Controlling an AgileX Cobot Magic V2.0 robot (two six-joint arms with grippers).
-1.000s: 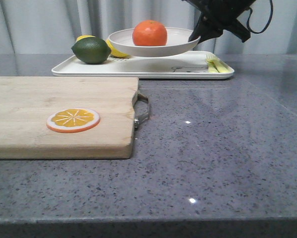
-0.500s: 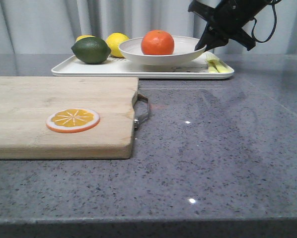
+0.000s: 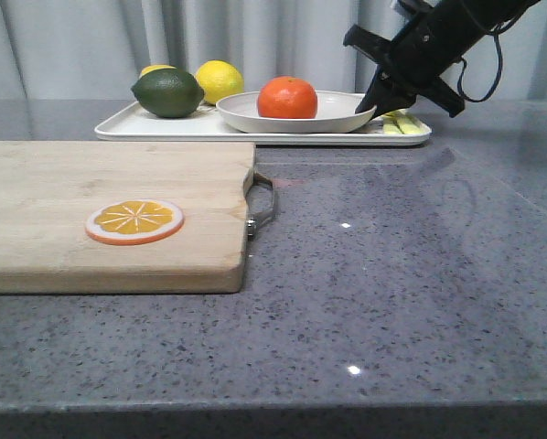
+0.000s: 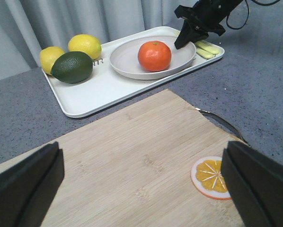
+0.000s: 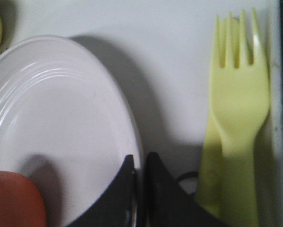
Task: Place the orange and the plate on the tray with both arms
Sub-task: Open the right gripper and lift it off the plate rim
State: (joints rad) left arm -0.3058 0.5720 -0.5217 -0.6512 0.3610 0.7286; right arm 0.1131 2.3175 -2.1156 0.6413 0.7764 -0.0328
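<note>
Plate [image 3: 333,116] with orange [image 3: 287,97] set on tray [image 3: 155,128]; rim pinched by right gripper [image 3: 376,99]; left fingers [image 4: 25,182] spread, unused.

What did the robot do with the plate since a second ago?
The right gripper lowered the plate, with the orange riding in it, down and a little to the right until it sits on the tray. Its jaws still pinch the plate's rim. The lime, lemons, cutting board, orange slice and fork stayed put.
</note>
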